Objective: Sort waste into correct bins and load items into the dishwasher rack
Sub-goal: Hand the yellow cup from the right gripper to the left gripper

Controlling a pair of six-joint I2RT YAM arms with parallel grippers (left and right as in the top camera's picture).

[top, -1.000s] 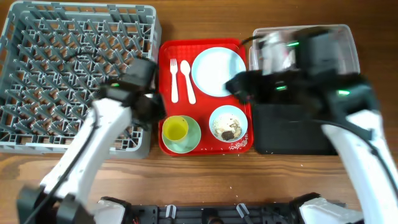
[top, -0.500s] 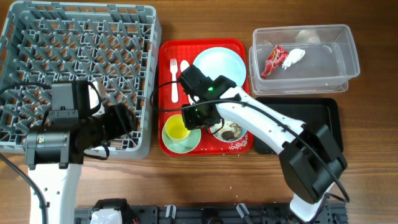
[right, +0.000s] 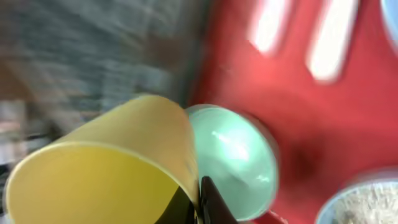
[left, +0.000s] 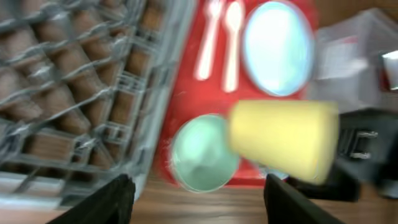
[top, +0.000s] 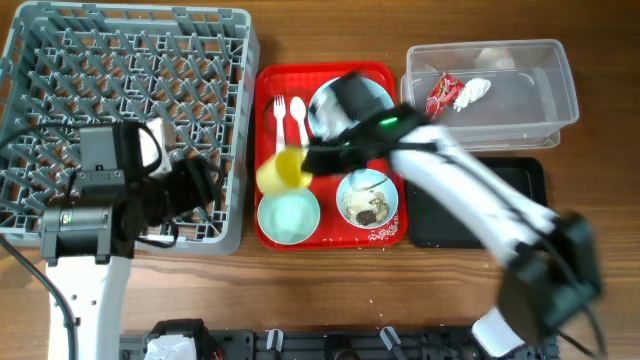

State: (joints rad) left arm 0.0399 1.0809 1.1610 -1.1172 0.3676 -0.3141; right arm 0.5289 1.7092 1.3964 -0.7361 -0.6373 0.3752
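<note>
Right claw [top: 300, 163], clamped on the rim of the yellow cup [top: 279, 168], holds it tipped above the red tray [top: 268, 100] near the pale green bowl [top: 289, 216], likely bound for the dishwasher rack [top: 120, 70]; left claw [left: 196, 205] hovers, spread apart.

Grip: my right gripper [right: 198, 200] is closed on the wall of the yellow cup [right: 106, 168]. One dark finger [right: 212, 203] is outside the rim and the other is inside the mouth.
Cup: tipped over, with its open mouth facing the camera. It fills the view to the left of my fingers.
Green bowl: the pale green bowl [right: 239, 158] is just beyond my fingertips, empty, sitting on the red tray [right: 249, 81].
Blue bowl: the light blue bowl [right: 364, 202] is off to the right of my hand. Only its edge shows, with rice grains inside.
Cutlery: the white cutlery [right: 333, 40] lies far ahead on the tray as two pale streaks side by side, too blurred to tell fork from spoon.
Rack: the grey rack [right: 93, 43] is ahead and to the left, past the tray's edge, heavily smeared.
</note>
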